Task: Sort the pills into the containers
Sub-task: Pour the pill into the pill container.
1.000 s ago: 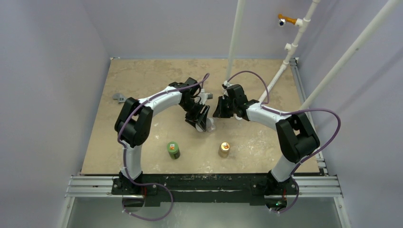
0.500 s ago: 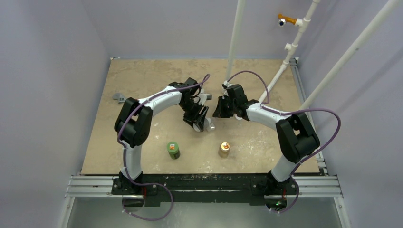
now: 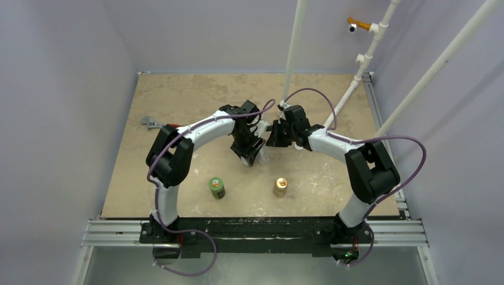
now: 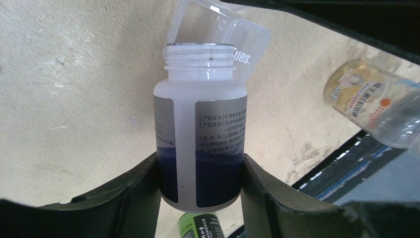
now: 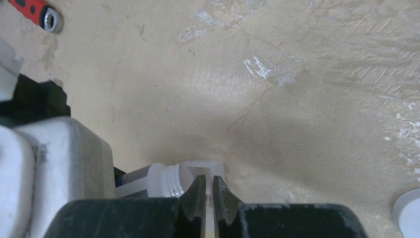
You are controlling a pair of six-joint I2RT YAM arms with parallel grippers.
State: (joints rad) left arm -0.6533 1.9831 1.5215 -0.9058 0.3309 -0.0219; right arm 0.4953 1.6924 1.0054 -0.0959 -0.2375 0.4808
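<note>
Left pincer [image 4: 198, 168]: pinching the lower body of the white bottle [image 4: 198, 114], one dark finger [image 4: 141, 188] against each side; in the top view it hangs over the middle of the bench [image 3: 178, 95]

White bottle: translucent plastic with a grey and blue printed label; cap off, threaded neck bare; its open mouth is at the clear case [image 4: 218, 29], just in front of the case's raised lid; in the right wrist view it lies sideways, neck pointing at the case

Right pincer [image 5: 208, 191]: fingers pressed almost together, with only a thin pale strip between them, which appears to be an edge of the clear case; it faces the left pincer from the right, the two close together

Clear case: small, transparent and low, lid swung open; it sits near the middle of the bench, between the two pincers and touching the bottle's mouth

Pills: cannot be made out in any view; whether any lie in the case or in the bottle cannot be told

Green bottle [image 3: 216, 187]: upright, near the near edge, left of centre; well apart from the case

Tan-orange bottle [image 3: 280, 187]: upright, near the near edge, right of the green bottle; the two stand apart

Wrench [image 3: 151, 123]: flat on the bench, close to the left edge
</note>
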